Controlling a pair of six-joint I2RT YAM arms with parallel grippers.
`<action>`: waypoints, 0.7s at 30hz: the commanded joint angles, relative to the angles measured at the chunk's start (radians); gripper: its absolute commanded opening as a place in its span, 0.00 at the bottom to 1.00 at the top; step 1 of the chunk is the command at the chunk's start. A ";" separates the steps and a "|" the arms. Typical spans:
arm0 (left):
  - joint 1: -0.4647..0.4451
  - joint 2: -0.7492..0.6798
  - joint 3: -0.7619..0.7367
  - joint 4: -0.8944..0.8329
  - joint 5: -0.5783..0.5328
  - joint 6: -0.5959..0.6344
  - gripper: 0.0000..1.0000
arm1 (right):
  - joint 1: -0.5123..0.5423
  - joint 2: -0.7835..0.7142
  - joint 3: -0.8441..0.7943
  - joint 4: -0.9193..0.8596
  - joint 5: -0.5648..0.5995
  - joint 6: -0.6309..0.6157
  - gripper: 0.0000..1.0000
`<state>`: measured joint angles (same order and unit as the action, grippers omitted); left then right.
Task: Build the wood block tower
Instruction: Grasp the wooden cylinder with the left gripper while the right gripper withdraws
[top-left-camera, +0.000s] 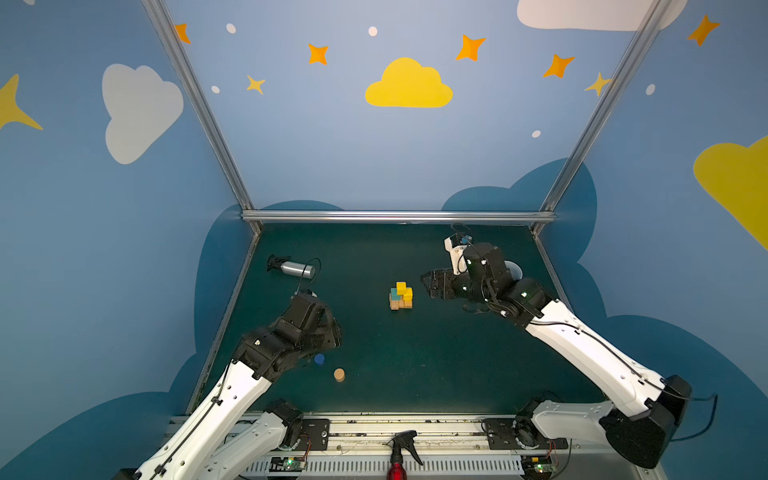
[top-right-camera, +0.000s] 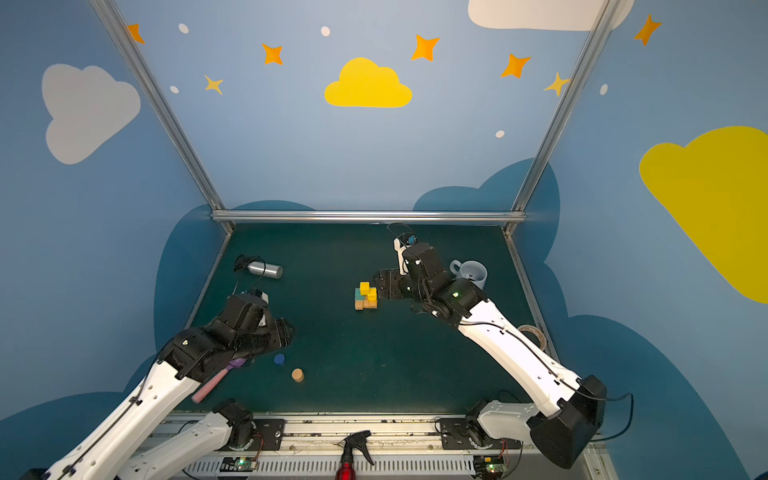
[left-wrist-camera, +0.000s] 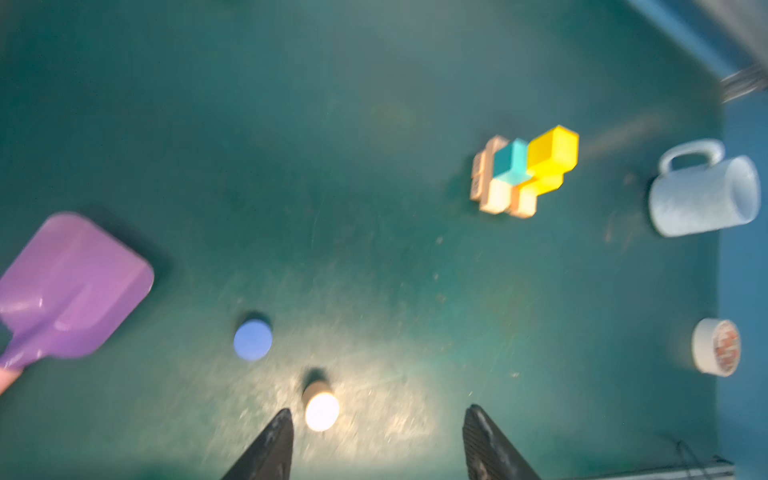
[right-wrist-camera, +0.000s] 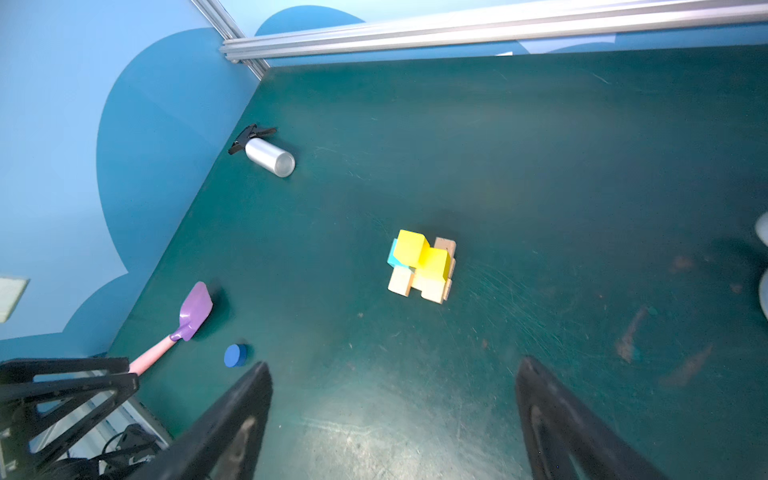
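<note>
Wooden, the tower (top-left-camera: 401, 296) stands mid-tabletop (top-left-camera: 415, 374) in a top view. The tan cylinder (top-left-camera: 339, 375) and blue cylinder (top-left-camera: 319, 359) lie well apart from it, near the left arm.

In the left wrist view, the left gripper (left-wrist-camera: 379, 415) hangs spread and empty, the tan cylinder just beside one finger. It is probably light, rigid and smooth, so pinch its curved side.

In the right wrist view, the right gripper (right-wrist-camera: 394, 365) gapes empty, facing the tower.

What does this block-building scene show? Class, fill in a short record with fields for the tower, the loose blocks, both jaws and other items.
tower: tan planks below, teal cube and two yellow cubes above
loose blocks: blue cylinder, tan cylinder, both off the tower
left jaws: open, empty, near the loose cylinders
right jaws: open, empty, near the tower
other items: silver spray bottle, mug, purple scoop
</note>
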<state>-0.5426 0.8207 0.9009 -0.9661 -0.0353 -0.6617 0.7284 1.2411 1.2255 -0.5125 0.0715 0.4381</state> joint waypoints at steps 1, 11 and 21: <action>-0.041 -0.024 -0.037 -0.109 -0.058 -0.072 0.65 | 0.001 -0.062 -0.074 0.080 0.040 0.014 0.89; -0.168 0.101 -0.053 -0.182 -0.145 -0.174 0.64 | -0.010 -0.106 -0.142 0.117 0.023 0.027 0.89; -0.247 0.232 -0.124 -0.100 -0.089 -0.241 0.66 | -0.021 -0.127 -0.182 0.141 0.022 0.036 0.89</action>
<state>-0.7776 1.0294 0.8070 -1.0924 -0.1394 -0.8639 0.7151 1.1408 1.0580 -0.4000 0.0891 0.4675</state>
